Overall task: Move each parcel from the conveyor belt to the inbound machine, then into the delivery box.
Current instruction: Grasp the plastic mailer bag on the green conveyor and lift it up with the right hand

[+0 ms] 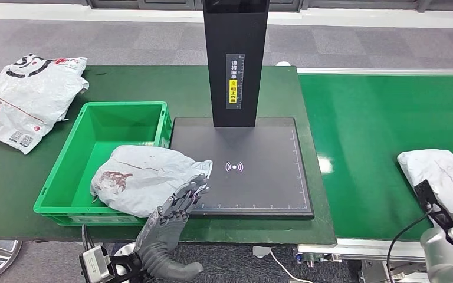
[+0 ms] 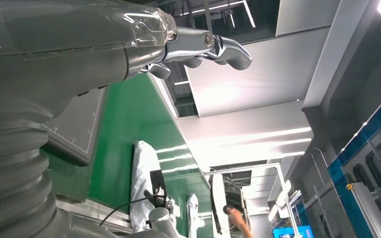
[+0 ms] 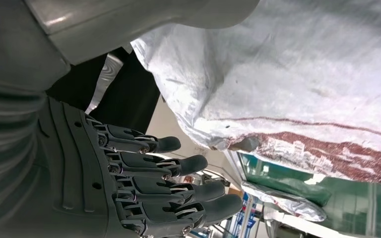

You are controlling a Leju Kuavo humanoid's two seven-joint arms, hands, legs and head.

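A grey parcel (image 1: 144, 177) with red print lies across the right rim of the green delivery box (image 1: 94, 127), part in the box and part over the black inbound machine's plate (image 1: 253, 153). My left hand (image 1: 180, 206) is just in front of it, fingers straight and apart, the tips at the parcel's near edge, holding nothing. In the left wrist view the left hand (image 2: 198, 47) is bare. A second grey parcel (image 1: 439, 174) lies on the green conveyor belt (image 1: 377, 130). My right hand (image 1: 432, 205) is at its near edge; its fingers (image 3: 178, 183) are spread beside the parcel (image 3: 302, 84).
The machine's black post (image 1: 235, 59) stands at the back of the plate. Another white and grey parcel (image 1: 26, 97) lies on the green table left of the box. The table's front edge runs just past my left hand.
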